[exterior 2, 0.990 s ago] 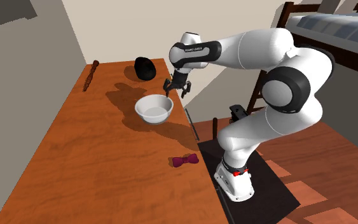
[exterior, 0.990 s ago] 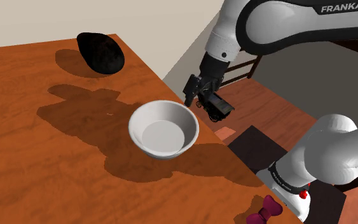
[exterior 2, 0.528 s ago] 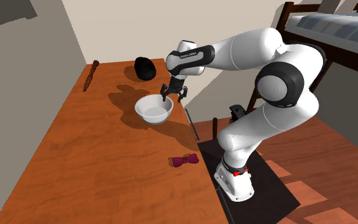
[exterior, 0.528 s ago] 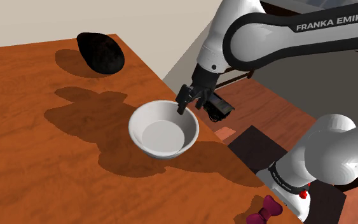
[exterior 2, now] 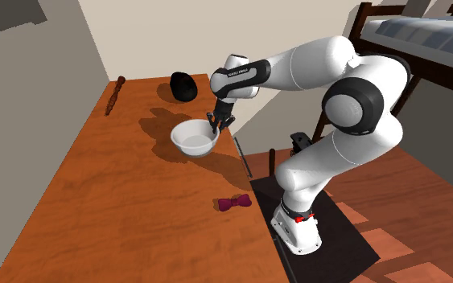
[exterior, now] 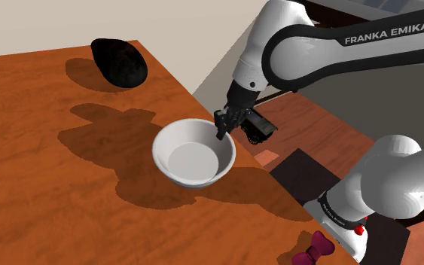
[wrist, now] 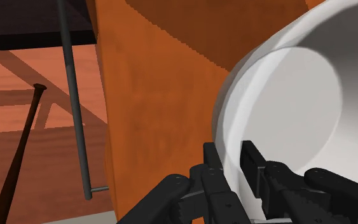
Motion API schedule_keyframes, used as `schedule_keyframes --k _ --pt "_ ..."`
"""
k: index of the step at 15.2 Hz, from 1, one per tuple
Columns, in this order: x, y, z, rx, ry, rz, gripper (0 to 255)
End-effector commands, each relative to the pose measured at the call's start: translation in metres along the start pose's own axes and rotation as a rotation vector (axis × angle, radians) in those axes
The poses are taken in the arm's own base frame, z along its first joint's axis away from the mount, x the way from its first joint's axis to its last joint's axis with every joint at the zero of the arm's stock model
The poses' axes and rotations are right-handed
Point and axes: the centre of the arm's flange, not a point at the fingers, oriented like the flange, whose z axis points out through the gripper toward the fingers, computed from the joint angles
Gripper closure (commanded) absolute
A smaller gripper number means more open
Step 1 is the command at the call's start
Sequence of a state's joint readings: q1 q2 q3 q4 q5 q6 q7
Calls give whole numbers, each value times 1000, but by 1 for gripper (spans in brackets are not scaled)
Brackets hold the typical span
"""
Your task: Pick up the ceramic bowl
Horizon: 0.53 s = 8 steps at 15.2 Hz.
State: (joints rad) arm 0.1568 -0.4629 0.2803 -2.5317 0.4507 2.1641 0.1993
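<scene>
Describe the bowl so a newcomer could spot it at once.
Start at the orange-brown wooden table; near its edge on the shoulder view's right sits the white bowl, with the black hand clasping its rim. It is the sole white, open, round thing, unlike the black lump and magenta bow.

bowl (exterior: 192, 159) on table (exterior: 52, 203), claw (exterior: 220, 133) astride its rim

The arm (exterior: 398, 181) is built of rounded, glossy white shells joined by dark grey to black bands. At the upper right of the shoulder view a dark link carries white lettering (exterior: 387, 32) reading FRANKA EMIKA. Small red marks (exterior: 359, 227) sit low on the body at lower right, perhaps buttons or lights. The hand (exterior: 221, 129) is all black, with two flat, blocky fingers (wrist: 212, 162).
</scene>
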Motion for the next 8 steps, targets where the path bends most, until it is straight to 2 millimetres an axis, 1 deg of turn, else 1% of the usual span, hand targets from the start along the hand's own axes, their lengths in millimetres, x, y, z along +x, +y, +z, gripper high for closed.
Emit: schedule_keyframes --k 1,5,8 --pt "0 0 0 0 -1 0 255" --pt "0 0 1 0 -1 0 255" --pt "0 -4 -15 0 -1 0 255"
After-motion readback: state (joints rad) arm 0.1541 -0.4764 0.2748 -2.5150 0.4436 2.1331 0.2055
